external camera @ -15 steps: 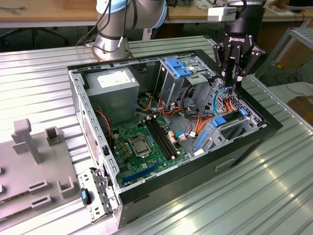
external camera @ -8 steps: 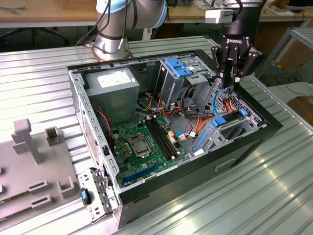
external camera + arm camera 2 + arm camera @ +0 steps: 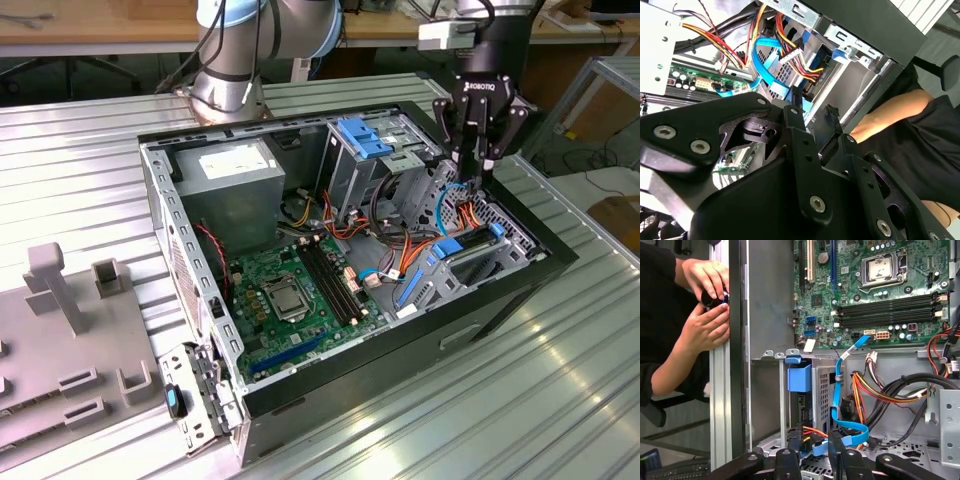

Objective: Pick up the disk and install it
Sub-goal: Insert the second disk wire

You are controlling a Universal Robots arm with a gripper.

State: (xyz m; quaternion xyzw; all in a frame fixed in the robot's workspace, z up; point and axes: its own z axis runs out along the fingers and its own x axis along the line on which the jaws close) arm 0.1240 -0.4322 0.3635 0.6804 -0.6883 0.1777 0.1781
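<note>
Station: open computer case (image 3: pixel 500 300) lying on its side on a ribbed metal tabletop (image 3: pixel 90 170).

Exterior view: my gripper (image 3: pixel 478 172) hung over the drive cage end of the case, at the exterior view's right, above a tangle of orange and blue cables (image 3: pixel 452 205). This view took in the whole layout. It showed the green circuit board (image 3: pixel 300 290) on the case floor, the grey power box (image 3: pixel 235 172) in the far corner, and a grey moulded tray (image 3: pixel 60 340) on the tabletop at the exterior view's left.

Disk (image 3: pixel 470 258): I took it to be the dark slab with blue ends seated in the low bay under my gripper. It was apart from the gripper, though I could not be sure of the identification.

First wrist view: a close look straight down past my fingers (image 3: pixel 788 465). They stood somewhat spread, with a blue ribbon cable (image 3: pixel 837 405) and red wires between them, and were pinching nothing I could make out. A blue plastic bracket (image 3: pixel 799 377) sat at the bay's edge. Outside the case wall, a person's two hands (image 3: pixel 705 305) held a small dark object against the aluminium rail.

Second wrist view: a bare forearm (image 3: pixel 890 115) and dark clothing appeared beyond the case.

Writing: there was a white label on the power box, its print too small to read.
</note>
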